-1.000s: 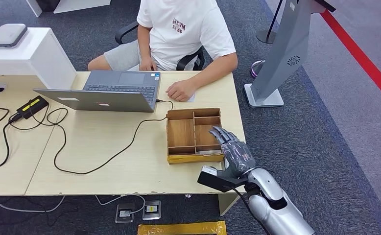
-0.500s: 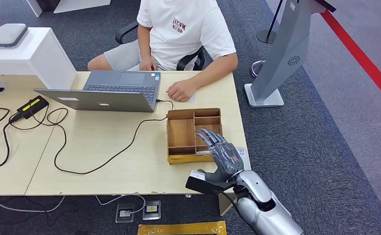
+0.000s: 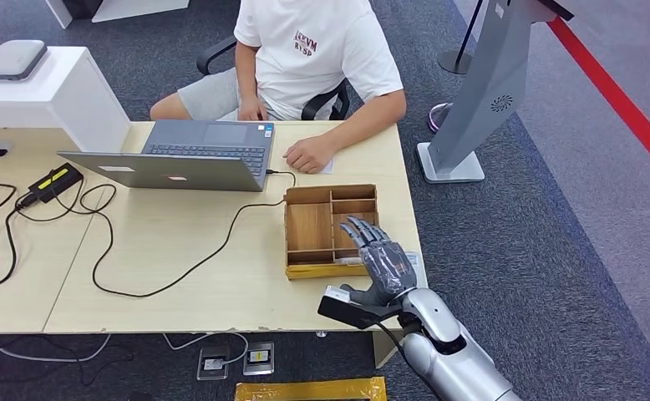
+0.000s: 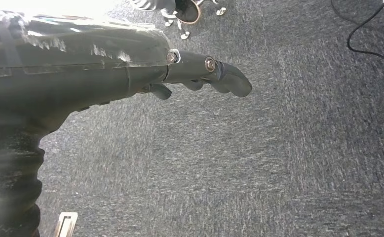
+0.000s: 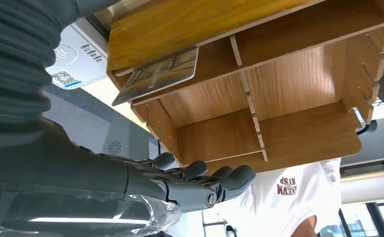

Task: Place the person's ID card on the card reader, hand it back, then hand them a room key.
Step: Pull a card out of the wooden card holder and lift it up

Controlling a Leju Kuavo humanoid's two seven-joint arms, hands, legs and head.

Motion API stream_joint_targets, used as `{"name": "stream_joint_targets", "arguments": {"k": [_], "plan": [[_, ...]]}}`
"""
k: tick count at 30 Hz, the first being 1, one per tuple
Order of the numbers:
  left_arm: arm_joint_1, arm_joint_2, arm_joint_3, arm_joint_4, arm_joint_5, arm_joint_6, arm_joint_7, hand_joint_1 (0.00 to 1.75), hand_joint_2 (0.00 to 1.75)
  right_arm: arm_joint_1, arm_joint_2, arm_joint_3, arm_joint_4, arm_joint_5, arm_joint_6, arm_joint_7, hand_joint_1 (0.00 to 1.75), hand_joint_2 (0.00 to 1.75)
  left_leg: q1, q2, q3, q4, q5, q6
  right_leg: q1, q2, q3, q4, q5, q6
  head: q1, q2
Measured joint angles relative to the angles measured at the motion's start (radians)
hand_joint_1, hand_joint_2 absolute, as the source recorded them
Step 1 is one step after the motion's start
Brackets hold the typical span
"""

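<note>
Fingers (image 3: 363,236) of right hand (image 3: 384,266) spread, empty, over wooden tray (image 3: 309,227); left hand (image 4: 200,74) open, empty.

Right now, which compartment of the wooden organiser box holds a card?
The narrow compartment along the front of the wooden organiser box, nearest the robot: a printed card leans there. The other compartments look bare.

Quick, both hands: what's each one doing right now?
Left hand: hangs over the carpet, holds nothing; it is open.
Right hand: open, fingers spread over the wooden tray, holding nothing.
</note>
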Motion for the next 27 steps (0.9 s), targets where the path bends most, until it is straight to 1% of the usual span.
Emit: {"name": "stream_joint_targets", "arguments": {"k": [4,9,22,27], "plan": [[0.0,0.0,0.0,0.0,0.001,0.0,0.0,0.0,1.75,-0.003,-0.004,-0.005,0.012,-0.026,-0.018,0.01,0.0,1.75,0.0,0.0,0.0,0.0,0.0,0.0,0.0,0.0,0.0,0.0,0.0,0.0,0.0,0.0],[0.0,0.0,0.0,0.0,0.002,0.001,0.0,0.0,1.75,-0.011,-0.024,-0.019,0.019,-0.058,-0.035,0.006,0.0,1.75,0.0,0.0,0.0,0.0,0.0,0.0,0.0,0.0,0.0,0.0,0.0,0.0,0.0,0.0],[0.0,0.0,0.0,0.0,0.011,0.011,0.0,0.0,1.75,-0.017,-0.057,-0.058,0.026,-0.091,-0.033,0.007,0.0,1.75,0.0,0.0,0.0,0.0,0.0,0.0,0.0,0.0,0.0,0.0,0.0,0.0,0.0,0.0],[0.0,0.0,0.0,0.0,0.011,0.011,0.0,0.0,1.75,-0.016,-0.062,-0.065,0.026,-0.092,-0.033,0.006,0.0,1.75,0.0,0.0,0.0,0.0,0.0,0.0,0.0,0.0,0.0,0.0,0.0,0.0,0.0,0.0]]}}
